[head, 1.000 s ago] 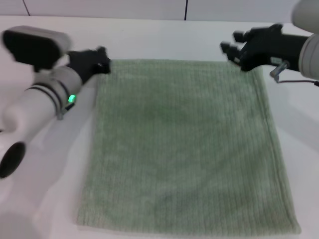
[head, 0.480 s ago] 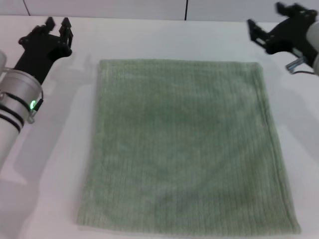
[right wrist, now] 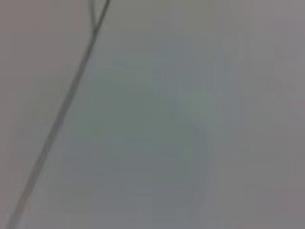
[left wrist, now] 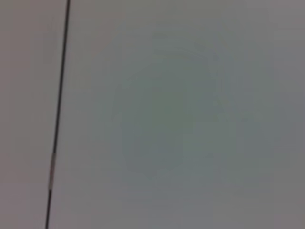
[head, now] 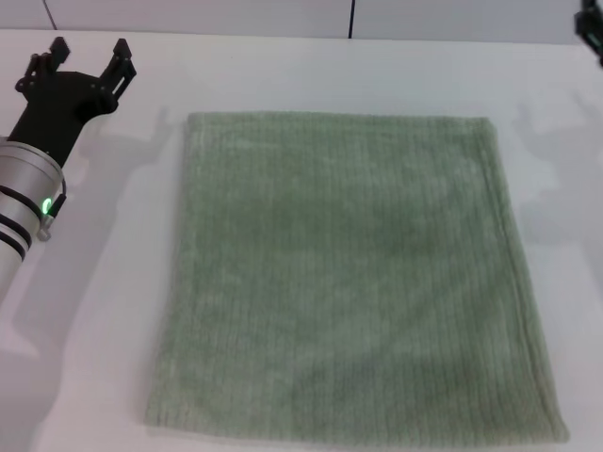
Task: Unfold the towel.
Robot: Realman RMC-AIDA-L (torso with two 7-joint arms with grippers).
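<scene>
1. Since the frame half a second back, both your arms have pulled away from the towel: the left one slid a bit further out to the left, and the right one has nearly left the head view altogether. The towel itself hasn't budged.
2. Far left: your left gripper sits over the white table, well apart from the towel's far left corner. Its fingers are spread wide and it's holding nothing. You can see the green light glowing on the grey wrist below it.
3. Middle: the towel lies flat and spread out on the table, a big pale green square with fine ribbed rows. Its near edge runs close to the bottom of the head view.
4. Far right: only a dark sliver of your right gripper peeks in at the top corner, so you can't tell whether it's released or clenched. It's well clear of the towel.
5. Both wrist views just show a plain pale surface with a thin dark line across it.
</scene>
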